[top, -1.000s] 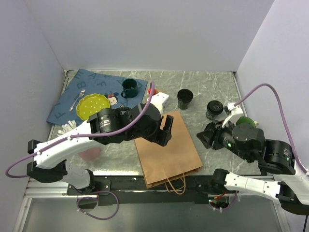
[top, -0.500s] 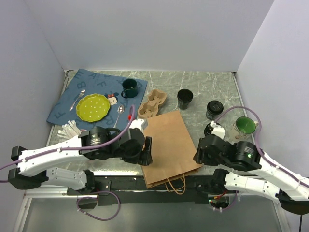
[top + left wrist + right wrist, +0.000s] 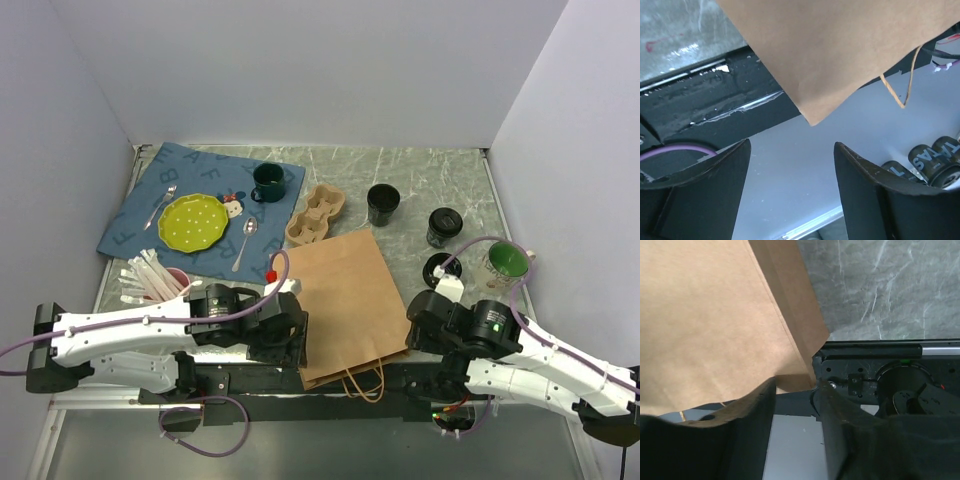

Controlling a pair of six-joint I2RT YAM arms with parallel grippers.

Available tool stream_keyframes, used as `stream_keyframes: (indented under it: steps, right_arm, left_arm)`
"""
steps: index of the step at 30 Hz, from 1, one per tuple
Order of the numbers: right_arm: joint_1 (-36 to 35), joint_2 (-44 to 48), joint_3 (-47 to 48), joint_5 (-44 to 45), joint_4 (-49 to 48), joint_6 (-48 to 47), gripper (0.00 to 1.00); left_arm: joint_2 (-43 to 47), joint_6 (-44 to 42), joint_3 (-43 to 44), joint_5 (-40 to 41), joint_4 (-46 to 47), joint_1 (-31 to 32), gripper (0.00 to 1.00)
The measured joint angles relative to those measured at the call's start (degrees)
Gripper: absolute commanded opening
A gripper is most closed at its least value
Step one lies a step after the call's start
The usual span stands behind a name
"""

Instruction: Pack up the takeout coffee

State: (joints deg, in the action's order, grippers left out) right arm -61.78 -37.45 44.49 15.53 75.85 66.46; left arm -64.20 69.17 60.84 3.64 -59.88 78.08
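Both arms had pulled back from over the paper bag (image 3: 345,300) to its near, handled end. Left gripper (image 3: 791,146) spread wide, empty. Right gripper (image 3: 797,387) narrowly parted, holding nothing. Lidded takeout coffee (image 3: 444,226) stood untouched right of the bag, so packing likely hadn't begun.
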Motion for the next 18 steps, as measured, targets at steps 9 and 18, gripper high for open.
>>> stream_keyframes:
  steps: [9, 18]
  right_arm:
    - [0.0, 0.0, -1.8, -0.2, -3.7, -0.2, 0.04]
    - [0.0, 0.0, -0.2, -0.6, -4.9, -2.1, 0.00]
  left_arm:
    - [0.5, 0.7, -3.7, -2.8, 3.9, 0.0, 0.66]
    - [-3.4, 0.4, 0.0, -1.7, -0.6, 0.0, 0.64]
